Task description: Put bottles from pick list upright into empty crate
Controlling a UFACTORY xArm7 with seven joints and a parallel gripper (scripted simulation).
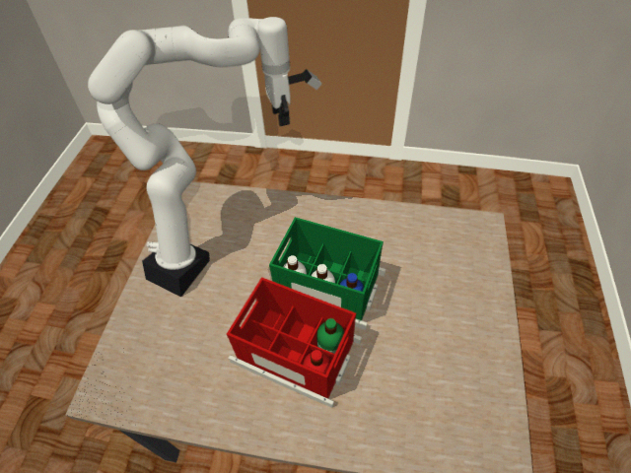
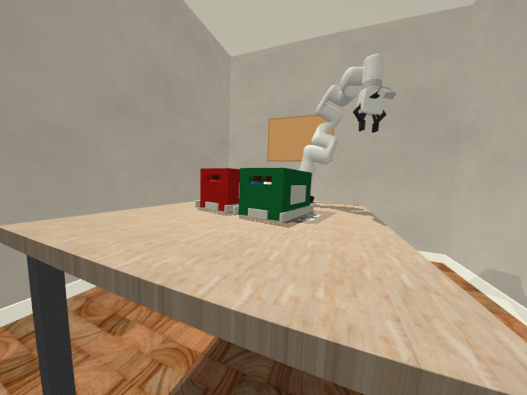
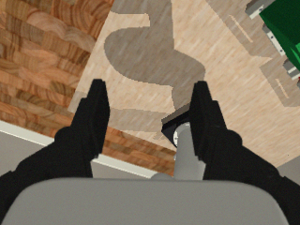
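Tool (image 1: 283, 117) (image 2: 368, 126) (image 3: 149, 97) partly open, nothing held.

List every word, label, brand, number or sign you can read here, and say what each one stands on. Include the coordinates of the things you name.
No text can be read anywhere.
Pale panel on the red crate (image 1: 244, 347) (image 2: 215, 193): no legible writing.
Pale panel on the green crate (image 1: 363, 300) (image 2: 260, 199): no legible writing.
Paper with small marks beside the green crate (image 2: 314, 218): too small and slanted to read.
White pieces by the arm's base (image 1: 153, 246): too small to tell whether they bear any writing.
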